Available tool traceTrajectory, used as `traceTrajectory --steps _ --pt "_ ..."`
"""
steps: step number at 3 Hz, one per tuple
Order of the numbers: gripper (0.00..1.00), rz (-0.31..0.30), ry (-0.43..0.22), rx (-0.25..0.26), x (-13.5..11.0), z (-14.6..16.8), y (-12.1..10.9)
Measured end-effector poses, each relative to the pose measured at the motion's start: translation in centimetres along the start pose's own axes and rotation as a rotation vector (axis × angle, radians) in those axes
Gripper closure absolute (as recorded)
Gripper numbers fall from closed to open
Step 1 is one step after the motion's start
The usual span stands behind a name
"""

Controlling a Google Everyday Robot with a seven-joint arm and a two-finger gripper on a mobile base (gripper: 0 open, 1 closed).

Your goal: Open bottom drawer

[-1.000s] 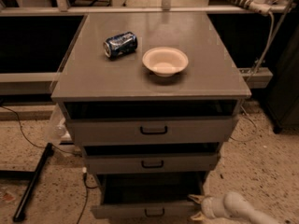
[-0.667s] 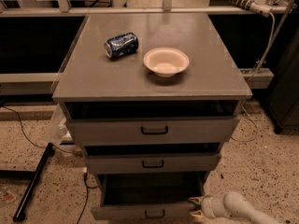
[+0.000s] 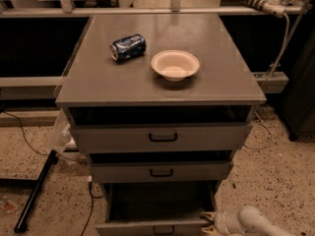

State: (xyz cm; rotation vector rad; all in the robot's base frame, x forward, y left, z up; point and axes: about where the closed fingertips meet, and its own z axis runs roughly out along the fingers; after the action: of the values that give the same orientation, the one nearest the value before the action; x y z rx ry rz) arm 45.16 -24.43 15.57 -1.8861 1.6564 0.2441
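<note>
Camera view: bottom drawer [image 3: 147, 205] sits lowest in the cabinet [image 3: 162, 77], pulled partly out. Gripper [image 3: 210, 221] is at the cabinet's lower right, by the drawer's front corner; its grip state cannot be told. Risk: pulling off-centre from the handle [image 3: 163, 229] could skew or jam the drawer.

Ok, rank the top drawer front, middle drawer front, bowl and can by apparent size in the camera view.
1. top drawer front
2. middle drawer front
3. bowl
4. can
Bowl and can sit farther back, so true size is unsure. The tool is at the open bottom drawer's front right corner.
</note>
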Motion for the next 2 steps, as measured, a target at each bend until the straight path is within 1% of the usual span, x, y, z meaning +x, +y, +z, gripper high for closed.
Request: traceTrajectory --steps 1,2 --pt "1.0 0.0 0.0 0.0 -0.4 -0.29 -0.21" --pt "1.0 -0.007 0.018 0.003 -0.06 -0.84 -0.02"
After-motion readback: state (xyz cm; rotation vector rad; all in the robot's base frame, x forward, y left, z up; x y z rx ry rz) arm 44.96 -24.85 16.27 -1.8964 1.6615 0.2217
